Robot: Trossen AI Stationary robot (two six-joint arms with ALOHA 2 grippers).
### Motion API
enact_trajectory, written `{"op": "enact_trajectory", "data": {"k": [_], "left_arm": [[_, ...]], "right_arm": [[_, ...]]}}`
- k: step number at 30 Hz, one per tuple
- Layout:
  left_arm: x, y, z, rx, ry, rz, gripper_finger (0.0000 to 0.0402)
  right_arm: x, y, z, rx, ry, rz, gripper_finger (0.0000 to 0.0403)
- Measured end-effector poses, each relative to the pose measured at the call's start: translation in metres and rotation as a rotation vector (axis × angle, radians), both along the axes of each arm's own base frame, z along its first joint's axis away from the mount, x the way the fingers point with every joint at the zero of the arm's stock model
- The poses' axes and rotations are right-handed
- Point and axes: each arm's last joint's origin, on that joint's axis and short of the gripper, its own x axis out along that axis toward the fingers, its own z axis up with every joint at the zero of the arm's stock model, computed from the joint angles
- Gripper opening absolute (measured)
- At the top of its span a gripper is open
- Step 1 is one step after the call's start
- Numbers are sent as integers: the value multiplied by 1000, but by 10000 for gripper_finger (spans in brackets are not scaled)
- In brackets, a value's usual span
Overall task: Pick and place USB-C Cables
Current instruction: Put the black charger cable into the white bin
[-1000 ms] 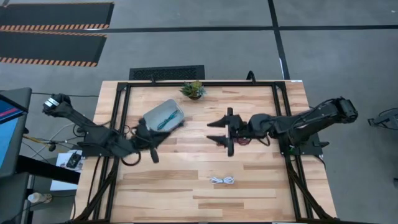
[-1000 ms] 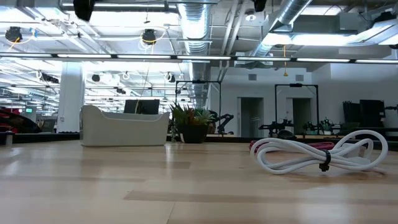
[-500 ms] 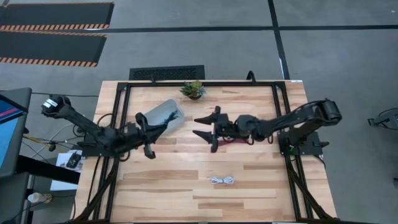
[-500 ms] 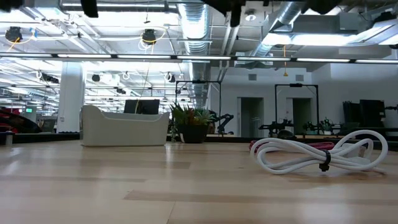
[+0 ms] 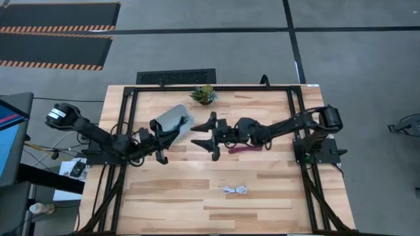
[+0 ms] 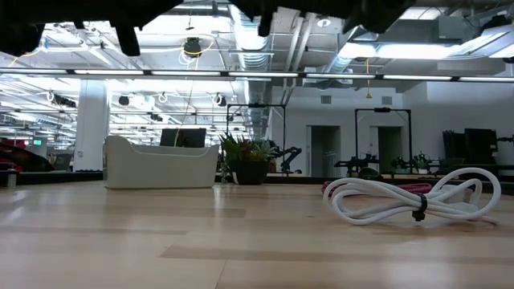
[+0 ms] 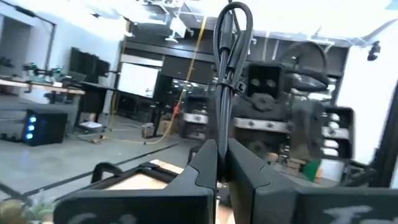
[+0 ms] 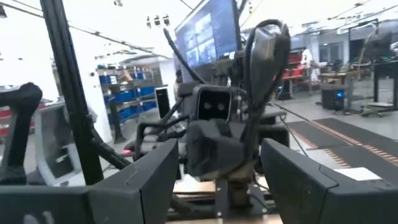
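My left gripper (image 5: 167, 139) is beside the clear bin (image 5: 172, 118), shut on the black cable (image 7: 233, 37), whose loop stands above its fingers in the left wrist view. My right gripper (image 5: 200, 136) is open, held above the table just right of the bin and facing the left gripper; in its wrist view (image 8: 217, 149) I see the black loop (image 8: 267, 37) ahead. The maroon cable (image 5: 246, 149) lies flat on the table under the right arm. The white cable (image 5: 235, 190) lies flat nearer the near edge, also in the low view (image 6: 414, 201). The teal cable is hidden. My left gripper pinches the black cable's lower end (image 7: 220, 134) between its two shut fingers (image 7: 205, 163). The bundle's tied loop rises clear of the fingers and touches nothing else.
A small potted plant (image 5: 204, 94) stands at the far edge, behind the bin. The clear bin (image 6: 161, 164) shows far left in the low view, with the plant (image 6: 249, 160) beside it. Bare wood lies along the near half of the table around the white cable.
My right gripper has travelled toward the table's left, staying open, and has left the maroon cable behind it. My left gripper, still shut on the black cable, has barely moved and is still beside the bin. Both grippers now stand close, facing each other.
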Motion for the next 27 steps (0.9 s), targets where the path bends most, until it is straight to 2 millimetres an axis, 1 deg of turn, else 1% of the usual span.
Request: {"op": "enact_trajectory", "data": {"k": [5,11,24,27], "left_arm": [[4,-1,-1,12,-11,-28,0],[4,-2,-1,14,-13,-46,0],[4,-2,0,3,-24,-54,0],[4,-2,0,-13,-30,-58,0]], "right_arm": [[16,-9,-4,-1,18,-18,256],[26,-13,-7,2,15,-43,256],[26,-13,-6,-1,40,-34,256],[26,-13,-7,-2,48,-34,263]]}}
